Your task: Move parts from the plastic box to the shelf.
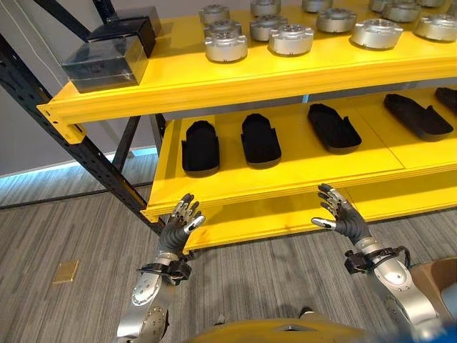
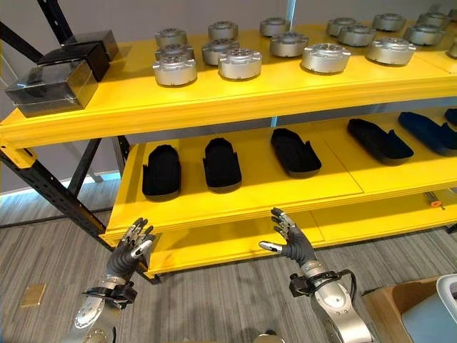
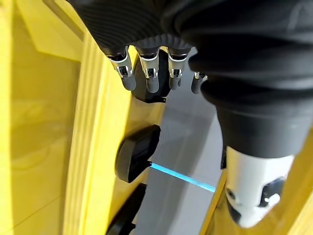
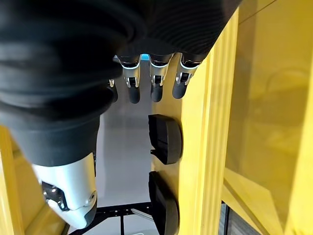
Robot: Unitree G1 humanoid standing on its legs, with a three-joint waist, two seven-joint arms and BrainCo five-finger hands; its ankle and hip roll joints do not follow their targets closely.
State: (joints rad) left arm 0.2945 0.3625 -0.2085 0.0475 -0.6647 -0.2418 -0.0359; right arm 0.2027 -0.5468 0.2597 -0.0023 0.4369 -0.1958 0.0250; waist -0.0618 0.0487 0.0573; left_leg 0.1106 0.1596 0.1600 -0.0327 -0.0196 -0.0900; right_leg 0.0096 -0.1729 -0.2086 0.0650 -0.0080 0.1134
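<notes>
The left hand point(image 1: 178, 225) and the right hand point(image 1: 343, 214) are both up in front of the yellow shelf point(image 1: 285, 182), near its low front edge. Their fingers are spread loose and hold nothing. Past them, black parts point(image 1: 260, 139) lie in a row on the middle board. Higher and farther back, round silver parts point(image 1: 290, 39) sit on the top board, next to dark boxes point(image 1: 107, 61).

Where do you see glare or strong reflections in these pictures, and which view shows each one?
In the left eye view, the silver round parts on the upper shelf shine brightly, and a pale blue strip of light lies along the floor edge. In the right eye view, the dark glossy boxes mirror the room. In the left wrist view, the blue strip shows past the fingers of the left hand.
</notes>
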